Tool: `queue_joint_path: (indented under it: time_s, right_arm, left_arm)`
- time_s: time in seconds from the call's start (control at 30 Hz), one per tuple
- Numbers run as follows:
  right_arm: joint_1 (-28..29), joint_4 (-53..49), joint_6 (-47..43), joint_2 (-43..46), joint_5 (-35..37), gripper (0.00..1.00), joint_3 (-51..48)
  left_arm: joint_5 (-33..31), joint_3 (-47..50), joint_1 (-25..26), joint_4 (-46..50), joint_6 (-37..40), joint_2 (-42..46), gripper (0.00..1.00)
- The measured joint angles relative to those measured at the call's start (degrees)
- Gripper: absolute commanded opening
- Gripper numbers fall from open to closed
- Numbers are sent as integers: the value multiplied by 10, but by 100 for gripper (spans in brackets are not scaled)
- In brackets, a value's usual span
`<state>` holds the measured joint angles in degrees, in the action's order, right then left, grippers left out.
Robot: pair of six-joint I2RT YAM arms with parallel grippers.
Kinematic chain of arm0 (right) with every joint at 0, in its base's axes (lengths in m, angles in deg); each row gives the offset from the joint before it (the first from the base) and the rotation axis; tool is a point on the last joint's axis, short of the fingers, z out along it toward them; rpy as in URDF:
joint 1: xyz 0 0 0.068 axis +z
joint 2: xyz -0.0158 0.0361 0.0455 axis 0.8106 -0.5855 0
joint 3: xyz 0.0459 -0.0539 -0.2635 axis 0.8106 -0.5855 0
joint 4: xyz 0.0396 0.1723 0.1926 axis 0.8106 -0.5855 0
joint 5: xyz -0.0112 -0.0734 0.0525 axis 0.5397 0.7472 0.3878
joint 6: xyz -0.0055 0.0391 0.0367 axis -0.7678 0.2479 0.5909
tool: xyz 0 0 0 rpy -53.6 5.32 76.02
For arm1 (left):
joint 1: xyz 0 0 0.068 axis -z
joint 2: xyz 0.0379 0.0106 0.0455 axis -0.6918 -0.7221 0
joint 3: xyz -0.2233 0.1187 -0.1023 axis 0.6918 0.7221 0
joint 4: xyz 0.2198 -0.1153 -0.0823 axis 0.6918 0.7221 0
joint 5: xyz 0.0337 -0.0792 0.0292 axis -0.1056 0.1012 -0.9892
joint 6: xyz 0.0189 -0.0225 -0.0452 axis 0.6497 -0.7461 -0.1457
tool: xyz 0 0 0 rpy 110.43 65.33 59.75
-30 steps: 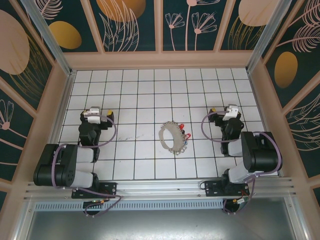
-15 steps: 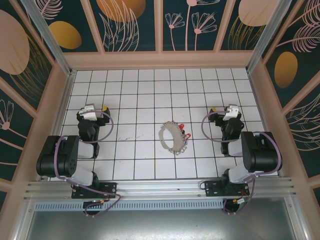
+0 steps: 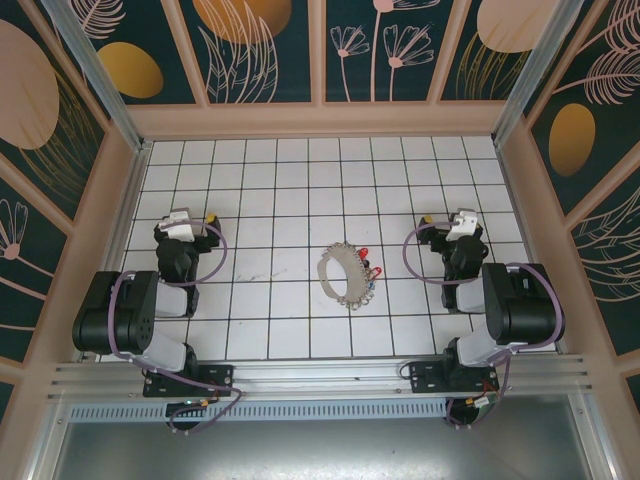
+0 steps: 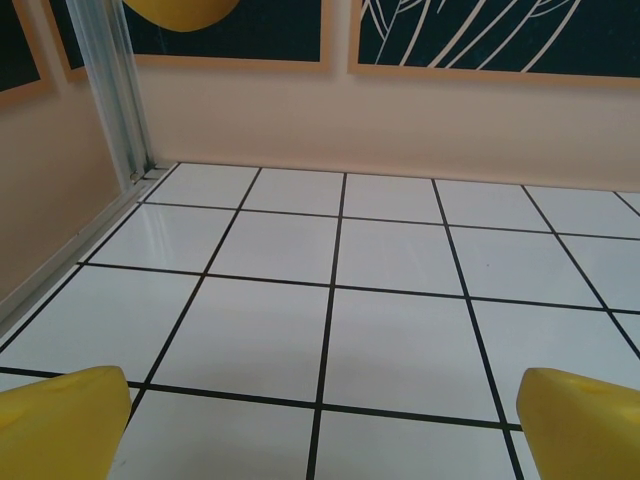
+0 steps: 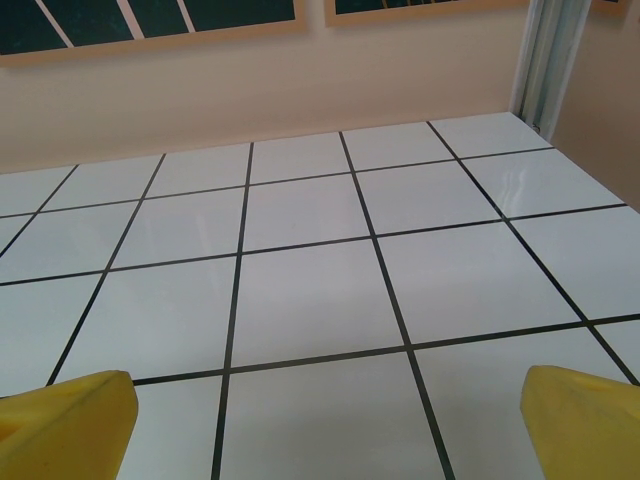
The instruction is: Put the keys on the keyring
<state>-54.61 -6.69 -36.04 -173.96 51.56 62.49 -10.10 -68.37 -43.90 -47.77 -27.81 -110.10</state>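
Left arm tucked back toward its own side a moment ago and now it's parked; the right arm hasn't budged. The left claw (image 3: pixel 188 216) and right claw (image 3: pixel 450 218) both gape wide, holding nothing. The keyring (image 3: pixel 324 270) sits mid-tabletop (image 3: pixel 270 180) between them, with the keys (image 3: pixel 370 270) bunched at its right edge. I can't tell if any are threaded. Looks like the real work hasn't started.

I saw the counter (image 3: pixel 280 170) was white with a black grid. Keyring (image 3: pixel 335 272) was pale grey-beige; keys (image 3: pixel 368 272) had red heads, one looked blue. Walls (image 3: pixel 260 50) were dark teal with gold ovals, pale line-drawn leaves and beige frames. Left gripper (image 4: pixel 320 425) and right gripper (image 5: pixel 325 420) fingers (image 4: pixel 60 420) were yellow.
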Motion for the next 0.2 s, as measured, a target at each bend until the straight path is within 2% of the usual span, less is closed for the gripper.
queue_joint_path:
  time_s: [0.2]
  right_arm:
    - [-7,0,2,0,-7,99,2]
  left_arm:
    - [0,0,0,0,0,0,99]
